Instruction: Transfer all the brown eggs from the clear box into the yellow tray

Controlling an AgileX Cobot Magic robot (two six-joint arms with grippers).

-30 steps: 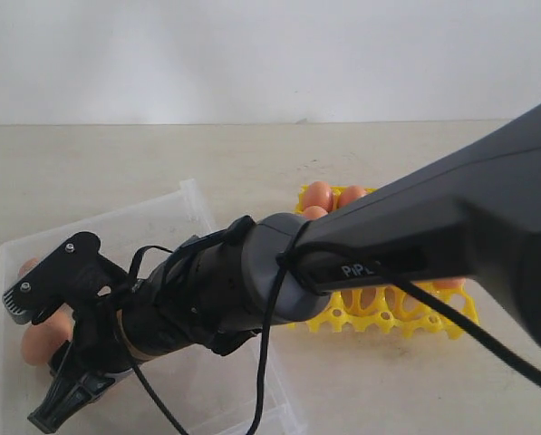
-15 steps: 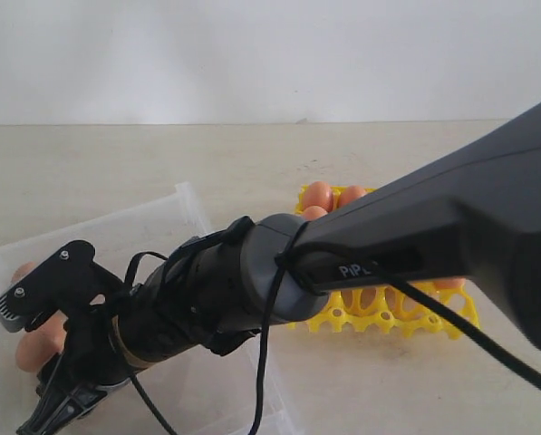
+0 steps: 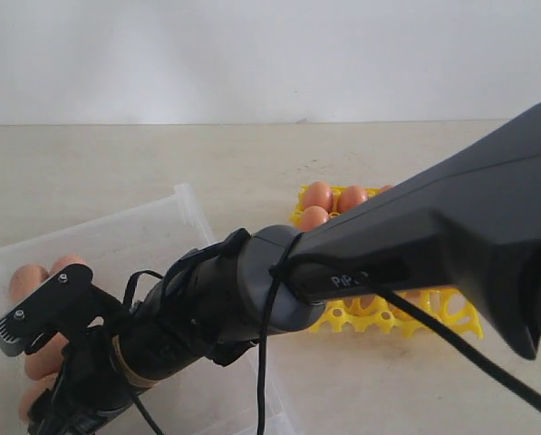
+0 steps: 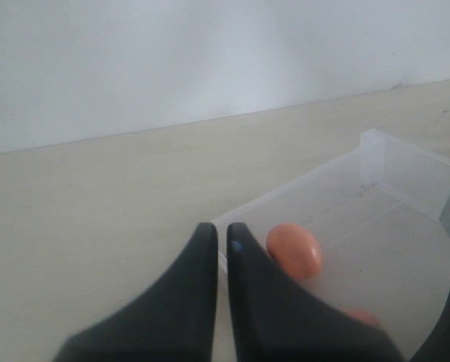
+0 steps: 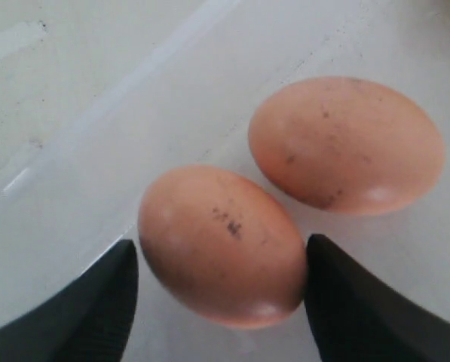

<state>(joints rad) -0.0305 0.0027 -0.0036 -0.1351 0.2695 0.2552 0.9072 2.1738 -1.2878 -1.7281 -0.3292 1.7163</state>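
Egg [image 5: 209,226]: brown, on clear box [image 5: 74,151] floor between right gripper [image 5: 220,253] jaws, which stand wide, not clamped.
Left gripper [image 4: 221,235]: closed, empty.
Yellow tray [image 3: 392,319]: several eggs [image 3: 317,195] seated.

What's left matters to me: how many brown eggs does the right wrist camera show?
2. One egg lies between the open right gripper's fingers; the other egg lies beside it in the clear box. More may be out of frame.

Right end effector [image 5: 218,243] splayed, left end effector [image 4: 221,231] pinched closed.
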